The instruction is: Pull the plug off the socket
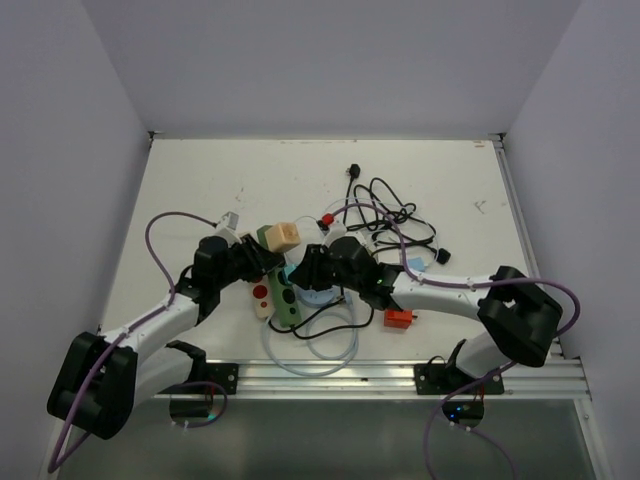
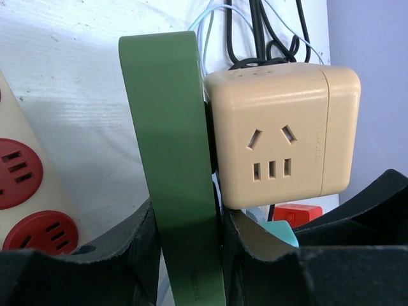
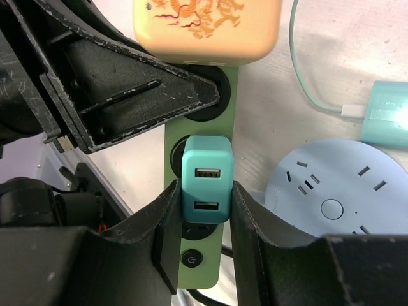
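The socket is a green power strip [image 1: 288, 303] held up over the table's middle front. A teal two-port USB plug [image 3: 206, 178] sits plugged into its face [image 3: 203, 274]. My right gripper [image 3: 204, 194] is shut on that plug, one finger pressed on each side. My left gripper [image 2: 189, 242] is shut on the strip's narrow edge [image 2: 175, 146], both fingers against it. A beige cube adapter [image 2: 280, 137] is plugged into the strip's far end, just beyond the left fingers. From above, the two grippers [image 1: 268, 262] [image 1: 303, 268] meet over the strip.
A white strip with red sockets [image 2: 19, 185] lies left of the green one. A round pale-blue socket hub [image 3: 331, 191] is right of it. A tangle of black cables [image 1: 390, 215] lies behind, and an orange block [image 1: 399, 319] is at the front right.
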